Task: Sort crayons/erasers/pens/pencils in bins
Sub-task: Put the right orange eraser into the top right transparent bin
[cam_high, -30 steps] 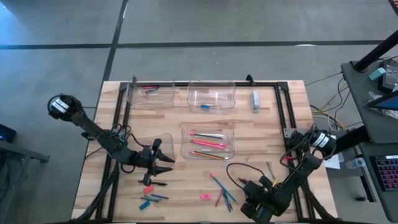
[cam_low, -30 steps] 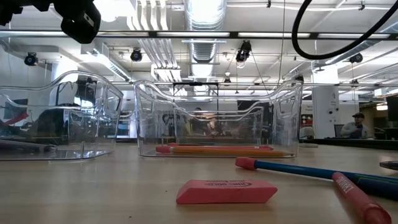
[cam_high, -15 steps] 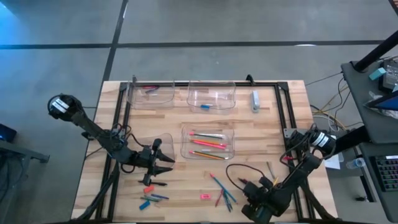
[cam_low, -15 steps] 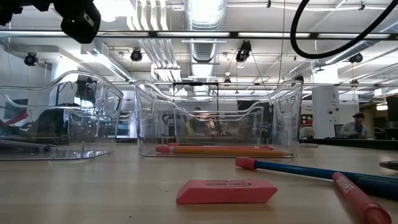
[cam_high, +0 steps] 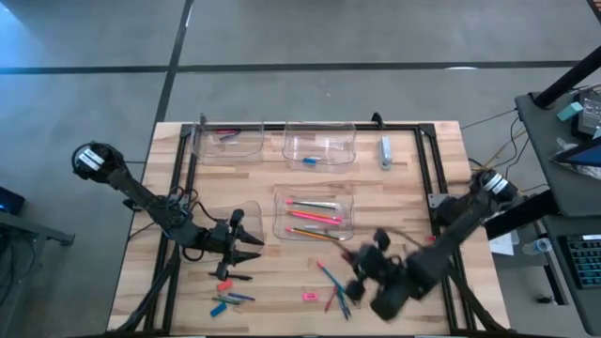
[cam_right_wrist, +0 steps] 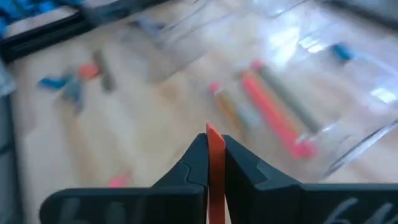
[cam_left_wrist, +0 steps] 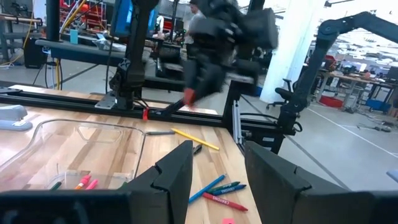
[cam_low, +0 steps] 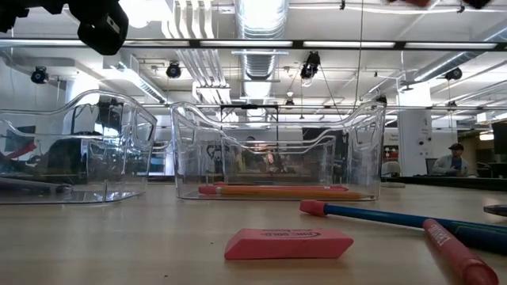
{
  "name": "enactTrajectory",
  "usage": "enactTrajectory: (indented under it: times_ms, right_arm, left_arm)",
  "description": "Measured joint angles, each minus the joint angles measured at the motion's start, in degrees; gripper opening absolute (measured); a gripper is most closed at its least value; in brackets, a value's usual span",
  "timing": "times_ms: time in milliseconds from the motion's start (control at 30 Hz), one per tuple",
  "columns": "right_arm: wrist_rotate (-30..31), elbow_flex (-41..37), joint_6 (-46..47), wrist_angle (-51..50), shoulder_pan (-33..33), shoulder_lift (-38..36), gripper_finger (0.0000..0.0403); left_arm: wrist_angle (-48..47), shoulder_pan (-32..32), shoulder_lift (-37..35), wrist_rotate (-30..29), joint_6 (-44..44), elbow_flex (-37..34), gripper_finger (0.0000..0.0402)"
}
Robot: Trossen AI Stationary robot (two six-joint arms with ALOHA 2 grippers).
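Your overhead picture places the right gripper (cam_high: 362, 268) above the table near the front, just beside the loose cluster of pencils (cam_high: 333, 286), but it smears the fingers, so you cannot read the grip from there. The right wrist camera settles it: the two dark fingers (cam_right_wrist: 194, 163) are pinched tight on a thin orange pencil (cam_right_wrist: 215, 163), which stands up between them. Beyond that pencil, in the same view, you see the clear bin (cam_right_wrist: 292, 81) with its pink, orange and green pencils lying inside, ahead of the gripper and apart from it.

The left wrist camera gives you what neither of those does: the right arm's blurred gripper (cam_left_wrist: 224, 37) hanging over the far side of the table with a reddish tip below it, and on the wood a yellow pencil (cam_left_wrist: 194, 139), blue and red sticks (cam_left_wrist: 217, 190).

The left gripper (cam_high: 246, 252) hangs by the near-left bin (cam_high: 235, 221), its fingers partly apart and holding nothing.

From table height you see only the pink eraser (cam_low: 287, 243) lying flat in front, a blue pencil (cam_low: 380, 216) and a red stick (cam_low: 459, 257) to its side, and the pencil bin (cam_low: 277, 154) and another clear bin behind them. The two bins at the back edge (cam_high: 319, 145) stand well apart from both grippers.
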Motion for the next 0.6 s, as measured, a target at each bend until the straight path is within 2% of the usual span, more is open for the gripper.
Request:
enactTrajectory:
  times_ms: [133,333,433,600]
  right_arm:
    - [-3.1,-2.8,-8.7,5.0,-9.3,-3.4,0.0018]
    - [-17.4,-6.4,-28.6,19.6,-26.4,-6.2,0.0019]
    - [-18.5,-6.6,-34.2,22.2,-34.6,-7.8,0.0019]
    - [-19.3,-6.7,-38.3,22.9,-46.6,-8.6,0.0019]
  left_arm:
    - [0.0,0.0,0.0,0.0,-1.4,0.0,0.0132]
    - [-0.2,0.0,0.0,0.0,-1.4,0.0,0.0132]
    - [-0.3,0.0,0.0,0.0,-1.5,0.0,0.0132]
    - [-0.3,0.0,0.0,0.0,-1.4,0.0,0.0132]
